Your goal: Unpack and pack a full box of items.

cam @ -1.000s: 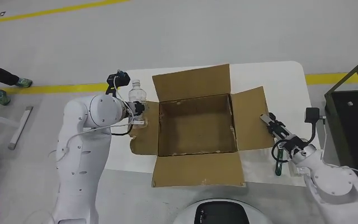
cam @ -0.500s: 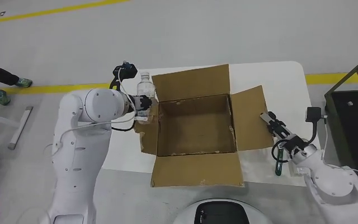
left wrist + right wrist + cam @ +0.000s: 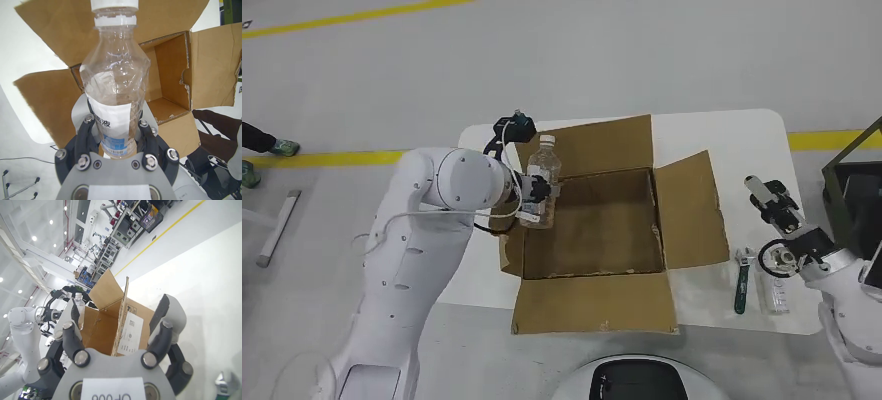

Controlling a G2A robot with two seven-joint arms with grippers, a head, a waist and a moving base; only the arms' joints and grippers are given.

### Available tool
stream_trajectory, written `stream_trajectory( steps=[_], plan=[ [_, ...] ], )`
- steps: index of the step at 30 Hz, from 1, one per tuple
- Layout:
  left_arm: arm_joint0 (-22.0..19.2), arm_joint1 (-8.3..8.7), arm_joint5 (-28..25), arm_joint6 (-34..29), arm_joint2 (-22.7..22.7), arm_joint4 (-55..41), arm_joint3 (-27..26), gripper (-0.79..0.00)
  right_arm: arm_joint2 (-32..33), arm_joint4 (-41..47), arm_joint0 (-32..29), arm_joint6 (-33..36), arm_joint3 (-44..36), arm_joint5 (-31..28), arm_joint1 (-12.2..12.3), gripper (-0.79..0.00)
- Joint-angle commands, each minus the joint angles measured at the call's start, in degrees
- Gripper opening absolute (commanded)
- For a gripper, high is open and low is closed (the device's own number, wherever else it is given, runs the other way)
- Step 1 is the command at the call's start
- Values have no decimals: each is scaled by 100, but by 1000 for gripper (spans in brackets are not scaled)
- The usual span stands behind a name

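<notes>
Left gripper (image 3: 116,122): jaws pinched on the lower, labelled part of a clear plastic bottle (image 3: 113,79), black fingers (image 3: 88,123) pressed against either side of the label. The bottle is held closer to flat than upright, white cap toward the top of the top view. In the top view the left gripper (image 3: 532,200) and bottle (image 3: 542,172) sit left of frame centre, the bottle over the left wall of the open cardboard box (image 3: 592,230) near its upper-left corner, held clear of the box floor. All four box flaps are folded outward and the bare brown floor shows inside; the box takes up the middle of the white table (image 3: 722,135). Right gripper (image 3: 119,306): jaws spread wide with nothing between them. Its own view looks across at the box (image 3: 136,321), a white printed label on the near wall, with the bottle (image 3: 79,308) showing above the far side. In the top view the right gripper (image 3: 770,197) hangs at the right of the frame, just beyond the box's right flap and apart from it. Below it, at the lower right of the table, a green-handled wrench (image 3: 739,285) lies flat just beside the flap's edge. A small clear bottle-like item (image 3: 778,293) lies right of the wrench, partly under the arm. The wrench head (image 3: 225,383) also shows in the right wrist view.
</notes>
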Motion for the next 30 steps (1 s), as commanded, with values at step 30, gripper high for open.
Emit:
stream_trajectory(
  steps=[30],
  plan=[
    [76,-128,414,416,871,-1015,251,-785,-62,-1608,236,-34,-666,-188,92,0]
  ],
)
